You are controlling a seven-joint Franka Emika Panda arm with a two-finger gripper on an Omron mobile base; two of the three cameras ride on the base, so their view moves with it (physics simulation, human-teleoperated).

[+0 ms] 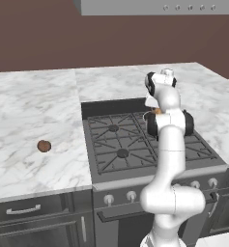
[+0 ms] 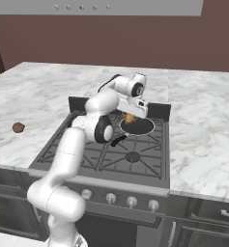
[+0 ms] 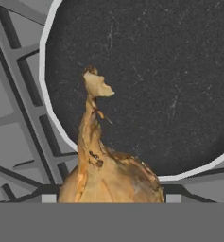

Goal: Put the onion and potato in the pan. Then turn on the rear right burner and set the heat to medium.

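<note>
My gripper [image 2: 131,115] is shut on the onion [image 3: 108,175], a golden-tan bulb whose thin stem points out ahead of the fingers. It hangs over the near-left rim of the pan [image 2: 139,126], a dark skillet with a pale rim [image 3: 46,90] that sits at the stove's rear right and covers the burner there. The pan's black handle [image 2: 117,140] points toward the front. In the left base view a bit of the onion [image 1: 157,111] peeks out beside the arm. The potato [image 1: 44,145], a dark reddish-brown lump, lies on the counter left of the stove [image 2: 18,127].
Black grates [image 1: 117,140] cover the stove. A row of knobs [image 2: 131,200] runs along its front panel. Marble counter [image 1: 29,111] lies on both sides, and a hood [image 1: 154,6] hangs overhead. The arm's elbow [image 2: 100,128] leans over the stove's middle.
</note>
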